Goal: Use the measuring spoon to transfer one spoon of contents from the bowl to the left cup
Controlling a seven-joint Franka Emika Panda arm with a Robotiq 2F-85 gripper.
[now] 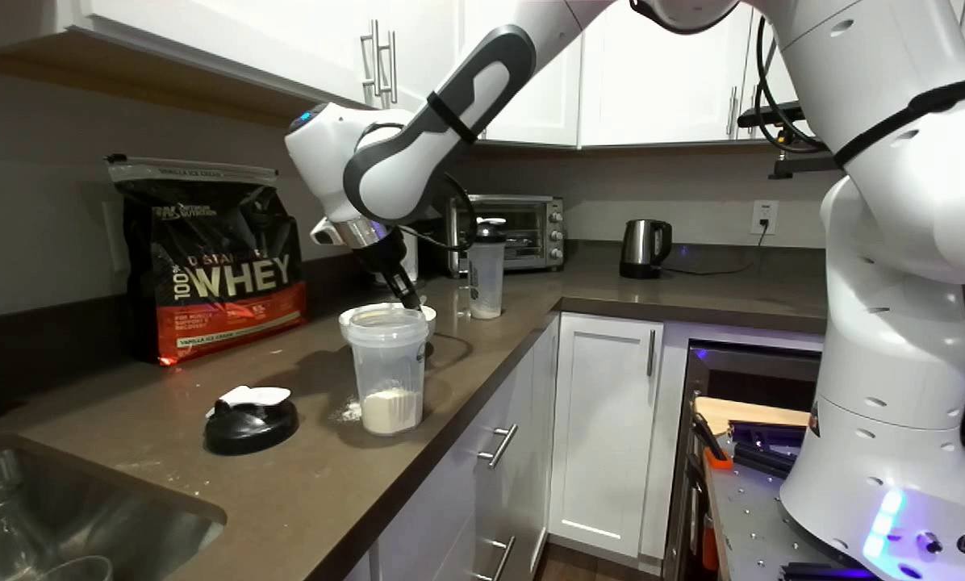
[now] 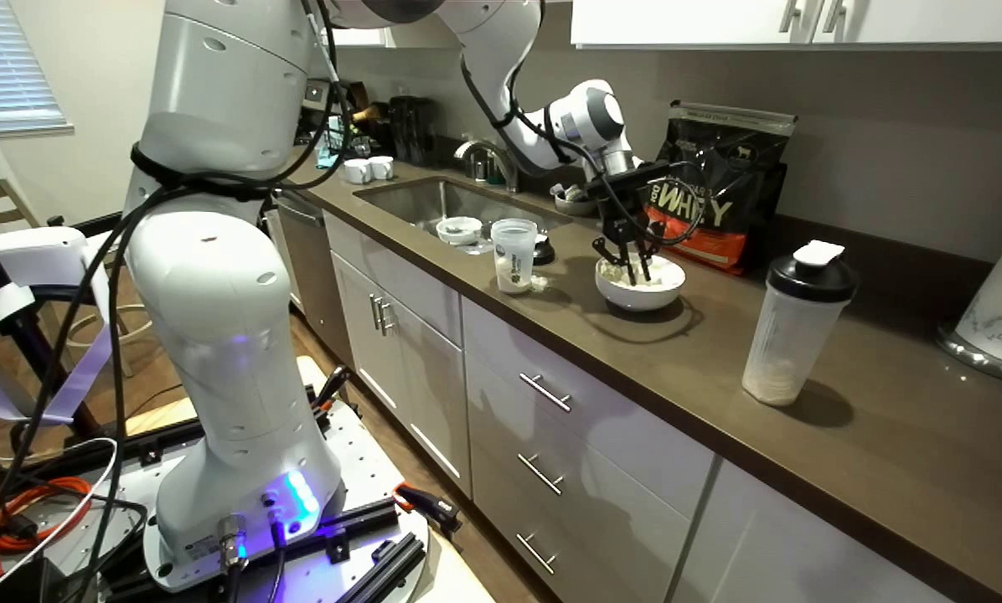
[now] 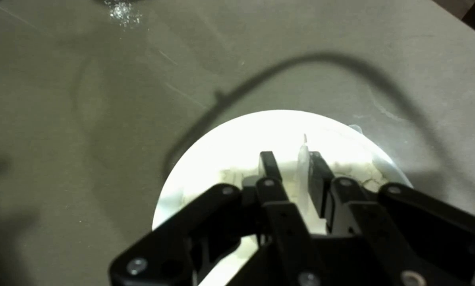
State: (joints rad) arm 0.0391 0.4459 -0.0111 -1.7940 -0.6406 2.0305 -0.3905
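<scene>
White arm (image 1: 882, 222), rounded glossy shells, dark grey rims at the joints. Black straps (image 1: 452, 119) and cables (image 2: 216, 182) well above jaws. Silvery collar (image 1: 361, 232) behind jaws. Jaws matte black, angular, round silver screw heads (image 3: 137, 265) behind the fingertips (image 3: 270, 165). Base (image 1: 833, 484) far from jaws, blue-white light strip (image 1: 884, 518)

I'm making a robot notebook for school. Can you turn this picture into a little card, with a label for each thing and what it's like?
Gripper: slightly open, over the white bowl
Measuring spoon: whitish, handle between the fingers; scoop end not clear
Bowl contents: pale powder
Open cup: see-through, pale powder inside
Lidded cup: pale powder at the bottom
Loose lid: black, on the counter
Bag: standing, says WHEY
</scene>
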